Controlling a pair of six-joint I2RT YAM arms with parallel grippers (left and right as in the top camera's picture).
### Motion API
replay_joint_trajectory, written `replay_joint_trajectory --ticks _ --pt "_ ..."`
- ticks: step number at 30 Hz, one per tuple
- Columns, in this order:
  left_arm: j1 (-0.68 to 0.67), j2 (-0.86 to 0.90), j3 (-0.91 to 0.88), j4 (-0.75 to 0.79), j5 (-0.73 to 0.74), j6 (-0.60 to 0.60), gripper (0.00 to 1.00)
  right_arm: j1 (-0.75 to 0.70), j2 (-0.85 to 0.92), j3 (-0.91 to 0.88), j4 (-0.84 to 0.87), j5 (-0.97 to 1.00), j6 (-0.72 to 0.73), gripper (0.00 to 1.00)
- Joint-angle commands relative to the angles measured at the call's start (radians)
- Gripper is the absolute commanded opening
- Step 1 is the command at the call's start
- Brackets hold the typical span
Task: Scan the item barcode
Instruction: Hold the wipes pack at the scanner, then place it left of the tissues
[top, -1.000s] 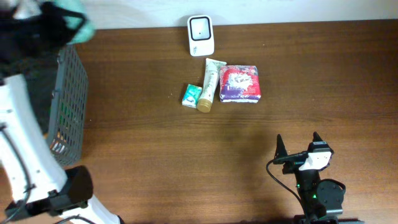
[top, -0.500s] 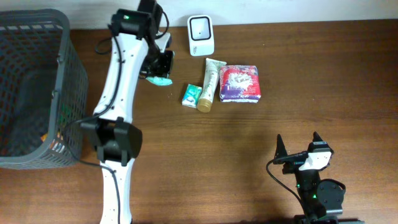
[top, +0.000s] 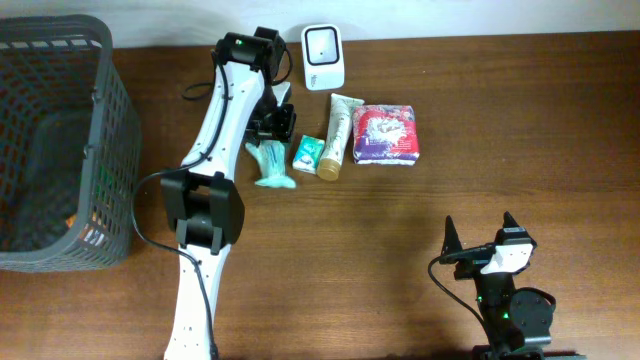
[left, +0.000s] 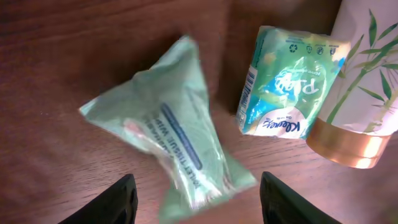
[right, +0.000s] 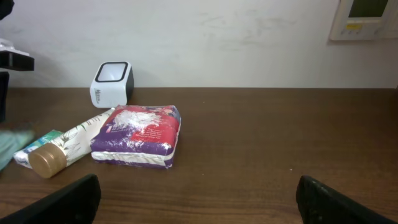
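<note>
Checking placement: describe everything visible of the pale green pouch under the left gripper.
The pale green pouch is a soft, crinkly plastic-film pack with flared crimped ends and a dark blue printed strip along it. It is falling, just above the wooden table, beside the Kleenex pack with a narrow gap. The left gripper hangs open above it.

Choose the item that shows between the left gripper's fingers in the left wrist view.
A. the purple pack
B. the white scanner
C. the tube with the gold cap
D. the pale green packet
D: the left wrist view shows the pale green packet falling toward the table between the spread fingers of the left gripper, not pinched by them.
</note>
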Motion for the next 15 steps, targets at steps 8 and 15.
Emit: replay_joint_trajectory --ticks 8,15 --pt "0.132 -0.177 0.456 -0.053 0.067 -0.046 0.61 0.005 -0.006 -0.009 -0.001 0.006 0.005 0.99" --pt "0.141 -0.238 0.297 -0.053 0.139 -0.07 0.37 0.005 -0.006 -0.009 -0.001 0.006 0.005 0.99"
